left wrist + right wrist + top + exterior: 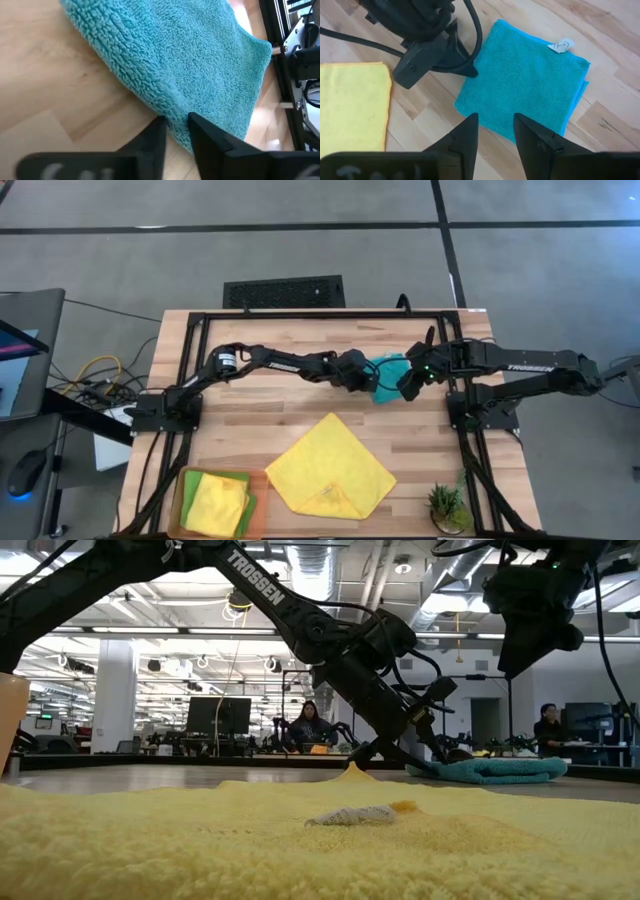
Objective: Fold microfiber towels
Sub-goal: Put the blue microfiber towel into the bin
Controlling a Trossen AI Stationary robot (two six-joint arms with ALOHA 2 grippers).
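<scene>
We see the teal towel (388,373) folded at the table's (250,405) centre. Our left tool (176,126) pinches its edge; our right tool (496,131) hovers open above. Yellow towel (330,468) at 6 o'clock remains half-folded; tray (181,490) at 8 o'clock holds two.

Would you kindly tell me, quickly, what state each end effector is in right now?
Left end effector: closing on the edge of the teal towel.
Right end effector: open, hovering above the teal towel, holding nothing.
</scene>
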